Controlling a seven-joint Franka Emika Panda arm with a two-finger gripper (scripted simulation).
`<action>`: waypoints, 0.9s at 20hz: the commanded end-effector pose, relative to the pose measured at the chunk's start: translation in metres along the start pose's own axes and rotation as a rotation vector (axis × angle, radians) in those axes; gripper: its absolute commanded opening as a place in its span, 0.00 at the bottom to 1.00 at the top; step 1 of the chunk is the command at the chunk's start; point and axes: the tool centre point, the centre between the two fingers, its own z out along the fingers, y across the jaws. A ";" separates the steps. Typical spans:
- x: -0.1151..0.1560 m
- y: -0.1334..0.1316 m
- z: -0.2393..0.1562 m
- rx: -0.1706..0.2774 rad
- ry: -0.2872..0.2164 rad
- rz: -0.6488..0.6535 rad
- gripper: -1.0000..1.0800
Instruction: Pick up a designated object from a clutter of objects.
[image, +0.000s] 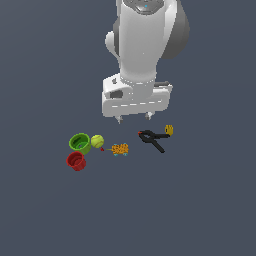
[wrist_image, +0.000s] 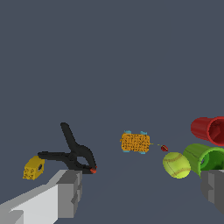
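Observation:
The black spring clamp (image: 152, 139) lies flat on the grey floor, handles spread, red-orange jaw tips toward the exterior view's left. It also shows in the wrist view (wrist_image: 72, 153), close to one finger (wrist_image: 65, 192). My gripper (image: 134, 118) hangs above the floor, behind the clamp and slightly to the exterior view's left of it. It is open and empty; the wrist view shows the gripper (wrist_image: 140, 192) with its fingers far apart and nothing between them.
A small yellow block (image: 169, 130) (wrist_image: 33, 168) lies beside the clamp's handles. To the exterior view's left are an orange spotted item (image: 120, 149) (wrist_image: 135, 143), a yellow-green ball (image: 97, 141) (wrist_image: 176, 165), a green cup (image: 73, 144) (wrist_image: 194, 155) and a red cup (image: 70, 161) (wrist_image: 203, 129).

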 end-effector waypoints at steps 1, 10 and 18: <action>-0.001 -0.009 0.018 -0.005 -0.002 -0.065 0.96; -0.016 -0.055 0.101 -0.014 -0.008 -0.396 0.96; -0.045 -0.098 0.166 -0.002 -0.006 -0.694 0.96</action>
